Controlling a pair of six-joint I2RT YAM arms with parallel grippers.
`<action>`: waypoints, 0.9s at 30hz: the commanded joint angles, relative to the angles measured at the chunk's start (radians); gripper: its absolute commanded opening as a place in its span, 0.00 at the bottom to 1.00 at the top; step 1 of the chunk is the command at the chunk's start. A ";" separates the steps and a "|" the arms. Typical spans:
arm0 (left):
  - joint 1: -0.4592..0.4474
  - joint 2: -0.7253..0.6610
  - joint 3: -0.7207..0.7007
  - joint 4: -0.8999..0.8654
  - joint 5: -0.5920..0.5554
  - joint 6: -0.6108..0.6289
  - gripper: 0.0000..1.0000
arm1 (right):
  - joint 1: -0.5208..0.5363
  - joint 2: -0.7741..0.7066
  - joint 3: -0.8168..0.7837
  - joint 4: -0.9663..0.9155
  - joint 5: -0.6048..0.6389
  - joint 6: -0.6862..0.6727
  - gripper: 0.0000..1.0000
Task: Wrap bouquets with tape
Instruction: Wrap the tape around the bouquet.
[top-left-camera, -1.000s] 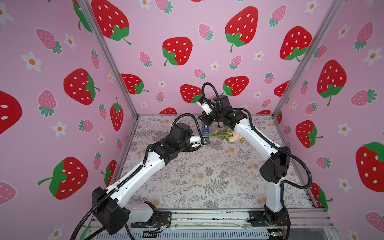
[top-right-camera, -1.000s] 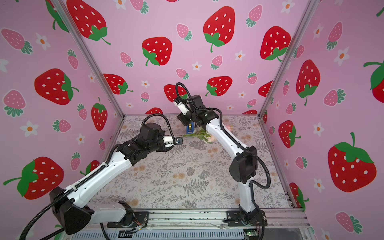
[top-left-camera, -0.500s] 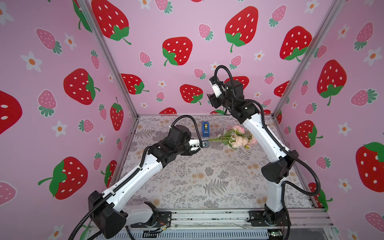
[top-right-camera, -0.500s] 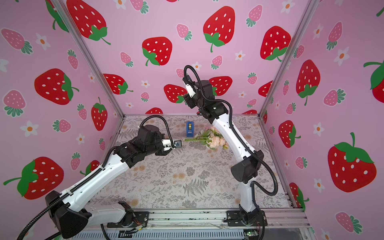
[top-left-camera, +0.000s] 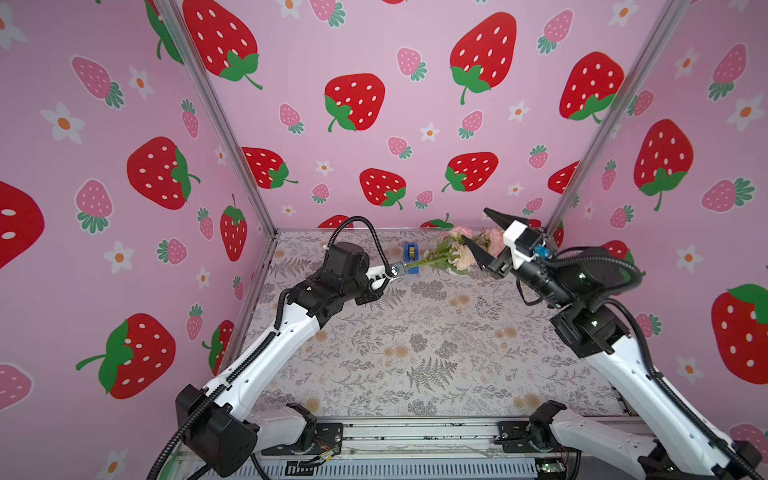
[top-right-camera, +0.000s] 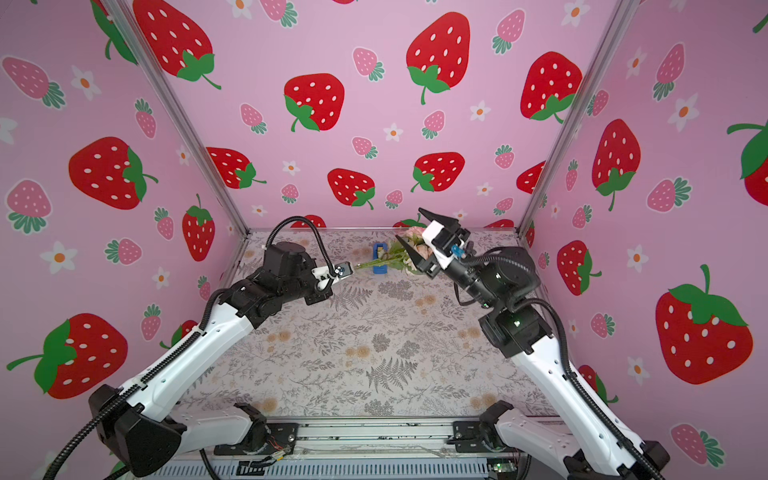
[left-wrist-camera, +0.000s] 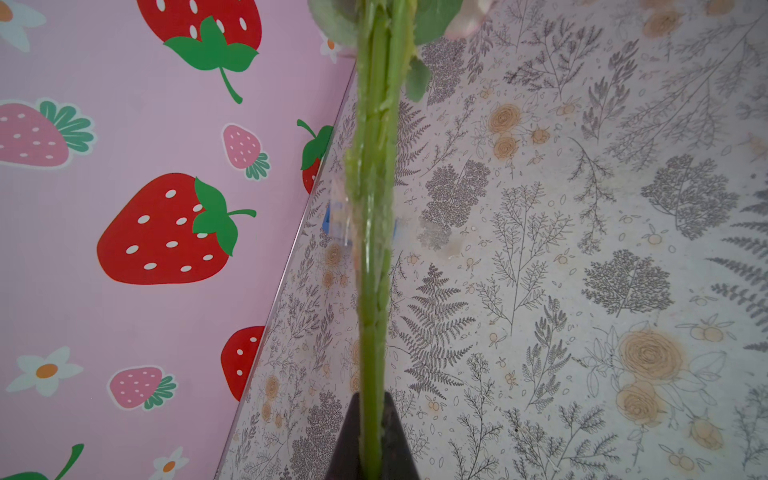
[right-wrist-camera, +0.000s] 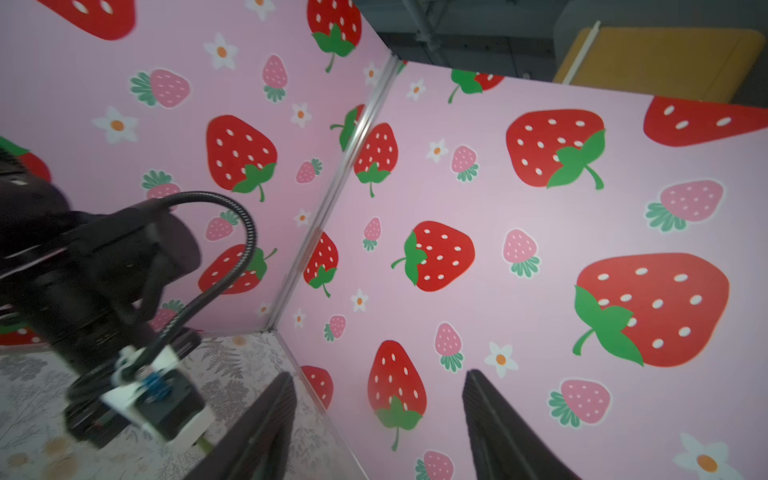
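The left gripper (top-left-camera: 397, 271) is clamped tight on the stems (left-wrist-camera: 374, 249) of the bouquet (top-left-camera: 442, 253), holding it out over the printed table mat (top-left-camera: 415, 353). Just behind those stems, the tape (top-left-camera: 411, 251) sits in its blue dispenser (top-right-camera: 379, 268) on the mat. Nearer us, the right gripper (top-left-camera: 475, 225) hangs in front of the blooms (top-left-camera: 462, 259), jaws apart, nothing in them. Smart play, I'd say: bind low on the stems, bundle held steady. Stems thin, ridged, waxy green; blooms soft and ruffled; dispenser hard, boxy plastic

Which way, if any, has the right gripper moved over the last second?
Yes. The right gripper was down at the tape dispenser; now it stands open off toward the right-hand wall, in front of the blooms of the bouquet.
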 joint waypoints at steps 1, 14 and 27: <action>0.015 0.003 0.089 0.048 0.080 -0.052 0.00 | -0.001 -0.025 -0.158 0.119 -0.151 0.002 0.69; 0.011 -0.016 0.150 -0.007 0.102 -0.070 0.00 | 0.100 0.128 -0.549 0.516 0.022 0.031 0.60; -0.011 -0.041 0.165 -0.040 0.085 -0.062 0.00 | 0.105 0.446 -0.404 0.723 -0.016 0.095 0.65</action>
